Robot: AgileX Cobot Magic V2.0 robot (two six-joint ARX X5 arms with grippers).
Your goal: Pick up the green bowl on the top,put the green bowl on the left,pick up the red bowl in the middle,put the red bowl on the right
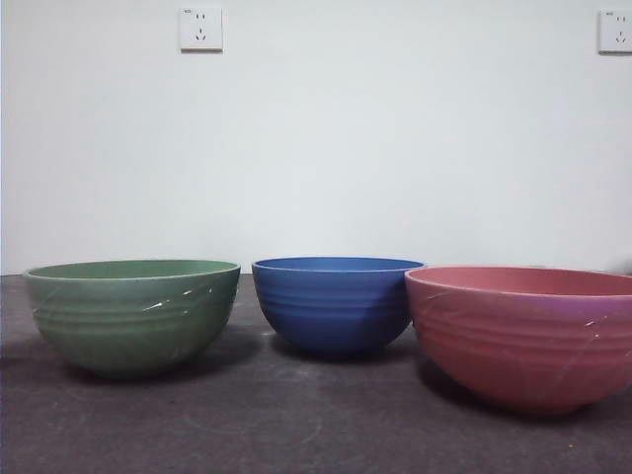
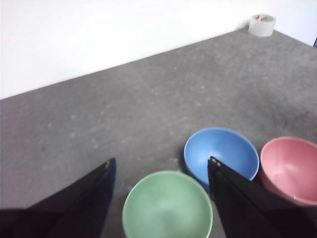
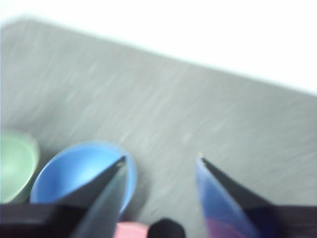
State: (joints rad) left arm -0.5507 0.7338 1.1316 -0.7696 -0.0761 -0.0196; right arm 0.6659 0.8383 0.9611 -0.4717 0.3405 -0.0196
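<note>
Three ribbed bowls stand in a row on the dark grey table (image 1: 296, 425), each on its own base and none stacked. The matte sage-green ribbed bowl (image 1: 132, 314) with pale scratches sits on the left, close beside the blue ribbed bowl (image 1: 335, 302) in the middle. The dull pinkish-red ribbed bowl (image 1: 523, 334) sits on the right, its rim seeming to overlap the blue one's edge from the low front view, though I cannot tell whether they touch. From how they lie, both placements look done. The left hand (image 2: 159, 166) hangs above the green bowl (image 2: 167, 206) with its jaws spread wide and nothing between them. The right hand (image 3: 161, 161) is likewise released and empty, high over the table near the blue bowl (image 3: 74, 173), with the red bowl (image 3: 130, 230) just showing at the picture's edge; that picture is smeared, so the arm is probably moving. The risk I see is a careless sweep: an open jaw dropping low could clip a rim and tip or slide a bowl, and the red one, so close to the blue, would knock into its neighbour first. A roll of tape (image 2: 261, 25) lies far off at the table's corner, out of harm's way.
</note>
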